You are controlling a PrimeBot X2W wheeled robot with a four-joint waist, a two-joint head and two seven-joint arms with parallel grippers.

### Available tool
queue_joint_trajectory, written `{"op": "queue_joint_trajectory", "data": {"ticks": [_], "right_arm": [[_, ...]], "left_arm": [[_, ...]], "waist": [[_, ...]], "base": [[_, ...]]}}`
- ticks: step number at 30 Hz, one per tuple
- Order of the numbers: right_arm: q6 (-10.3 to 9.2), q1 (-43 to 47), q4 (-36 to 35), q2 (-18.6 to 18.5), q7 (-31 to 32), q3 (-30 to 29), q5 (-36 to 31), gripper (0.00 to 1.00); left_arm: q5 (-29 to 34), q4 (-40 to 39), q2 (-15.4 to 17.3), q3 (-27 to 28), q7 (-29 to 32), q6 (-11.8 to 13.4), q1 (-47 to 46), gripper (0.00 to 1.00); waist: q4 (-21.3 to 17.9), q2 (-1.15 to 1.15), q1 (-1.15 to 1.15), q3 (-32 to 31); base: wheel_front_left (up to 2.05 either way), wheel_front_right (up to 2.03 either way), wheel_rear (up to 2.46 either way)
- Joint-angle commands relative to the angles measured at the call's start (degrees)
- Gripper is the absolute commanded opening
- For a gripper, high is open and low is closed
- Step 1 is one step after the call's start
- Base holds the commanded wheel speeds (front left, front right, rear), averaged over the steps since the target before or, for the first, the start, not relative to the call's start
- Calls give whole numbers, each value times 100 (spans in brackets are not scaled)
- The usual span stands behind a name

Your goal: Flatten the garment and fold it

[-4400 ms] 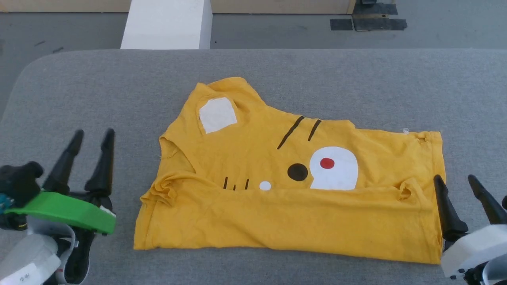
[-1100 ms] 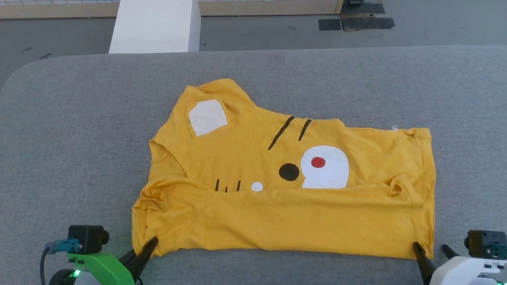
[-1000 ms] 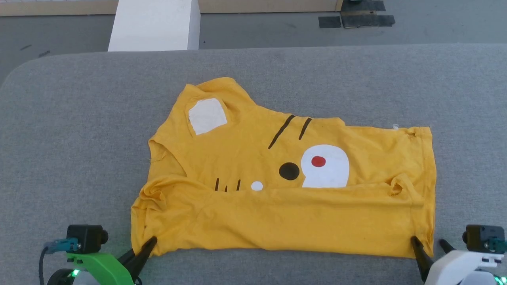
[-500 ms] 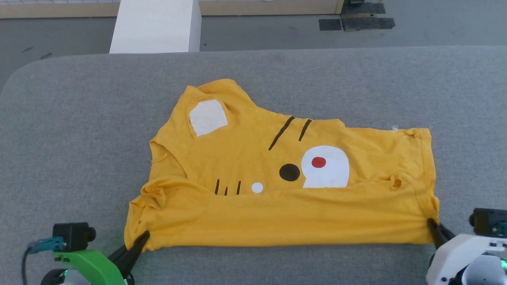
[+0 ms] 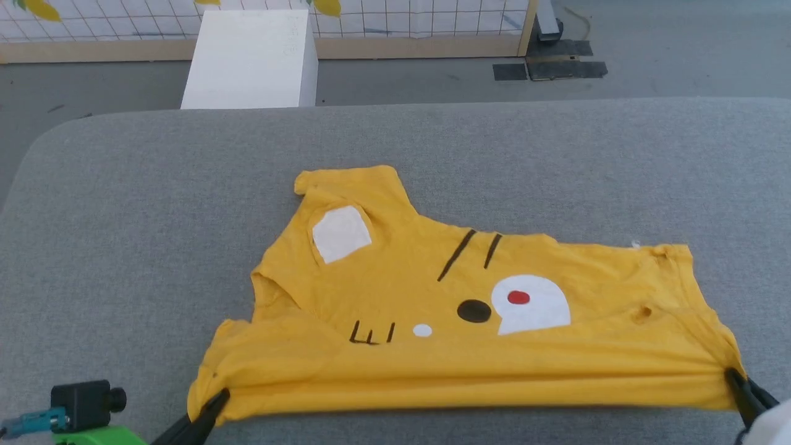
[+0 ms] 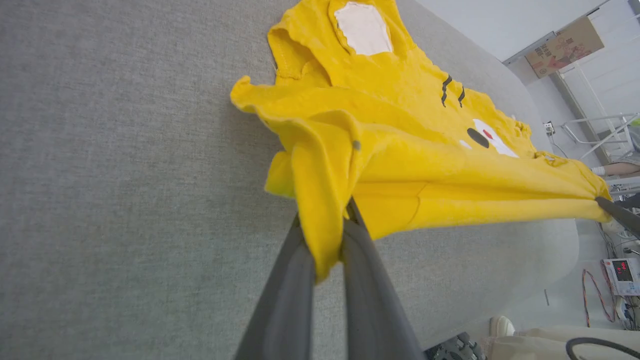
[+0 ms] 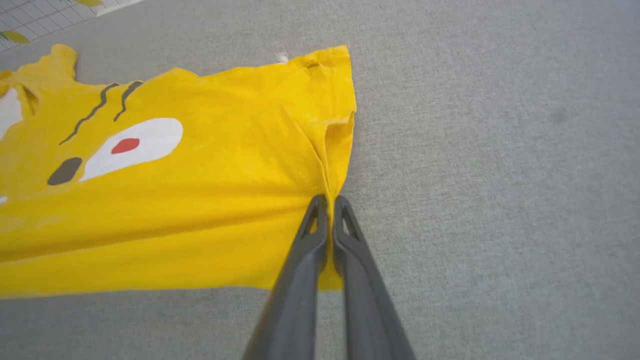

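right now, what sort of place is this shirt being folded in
Probably a robotics lab or test room, not a home: a grey padded worktable, a gridded white panel behind it, black tape patches on the floor, and a wired meter with a red display.

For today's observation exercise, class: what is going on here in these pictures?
A two-armed robot is handling a yellow T-shirt on a grey padded table. Its left gripper is shut on the shirt's near left corner, its right gripper on the near right corner, and that edge is stretched taut between them, slightly off the table. The rest lies print up, wrinkled.
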Motion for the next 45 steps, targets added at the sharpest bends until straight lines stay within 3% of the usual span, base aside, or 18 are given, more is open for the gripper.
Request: {"op": "queue_joint_trajectory", "data": {"ticks": [1, 8, 17, 18, 19, 20, 21, 22, 23, 29, 33, 38, 43, 45], "right_arm": [[-13, 151, -91, -19, 103, -152, 117, 0], [-13, 600, -59, -19, 389, -326, 276, 0], [-13, 435, 859, -19, 128, 84, 191, 0], [-13, 402, 934, -19, 92, 116, 188, 3], [-13, 348, 1010, -19, 16, 134, 179, 31], [-13, 302, 1083, -19, -41, 148, 165, 45], [-13, 272, 1131, -19, -69, 164, 154, 82], [-13, 235, 1169, -19, -115, 188, 170, 100], [-13, 205, 1186, -19, -157, 191, 199, 100], [-13, 198, 1000, -19, -209, 103, 456, 100], [-13, 255, 468, -19, -371, -114, 411, 100], [-13, -11, -175, -19, -1390, -169, -98, 100], [-13, -200, -79, -19, -2281, 171, -569, 100], [-13, -240, 88, -19, -2613, 311, -725, 100]], "left_arm": [[-46, -91, 113, 83, 38, 119, 185, 0], [-108, -327, 155, 68, 143, 317, 559, 0], [-113, 774, -201, -353, 216, -3, -33, 0], [-96, 888, -239, -370, 184, -37, -109, 5], [-84, 1009, -277, -390, 157, -74, -181, 26], [-77, 1108, -305, -408, 140, -103, -236, 45], [-71, 1172, -319, -419, 132, -122, -274, 70], [-68, 1231, -328, -427, 126, -142, -317, 91], [-73, 1261, -331, -427, 124, -155, -342, 100], [-232, 1154, -256, -284, 110, -177, -243, 100], [-127, 798, -142, 14, -237, -111, -95, 100], [459, 288, -190, 355, -1140, -44, -151, 100], [1157, 116, -538, 251, -2003, -43, -410, 100], [1598, 183, -754, 235, -2490, 65, -561, 100]], "waist": [[17, 0, 0, 2], [63, 0, 0, 81], [56, 0, 0, 151], [48, 0, 0, 151], [35, 0, 0, 148], [21, 0, 0, 147], [11, 0, 0, 147], [0, 0, 0, 149], [-7, 0, 0, 149], [-30, 0, 0, 150], [-24, 0, 0, 128], [-22, 0, 0, 99], [-37, 0, 0, 44], [-42, 0, 0, 29]], "base": [[0, 0, 0], [0, 0, 0], [0, 0, 0], [0, 0, 0], [0, 0, 0], [0, 0, 0], [0, 0, 0], [0, 0, 0], [0, 0, 0], [0, 0, 0], [0, 0, 0], [0, 0, 0], [0, 0, 0], [0, 0, 0]]}}
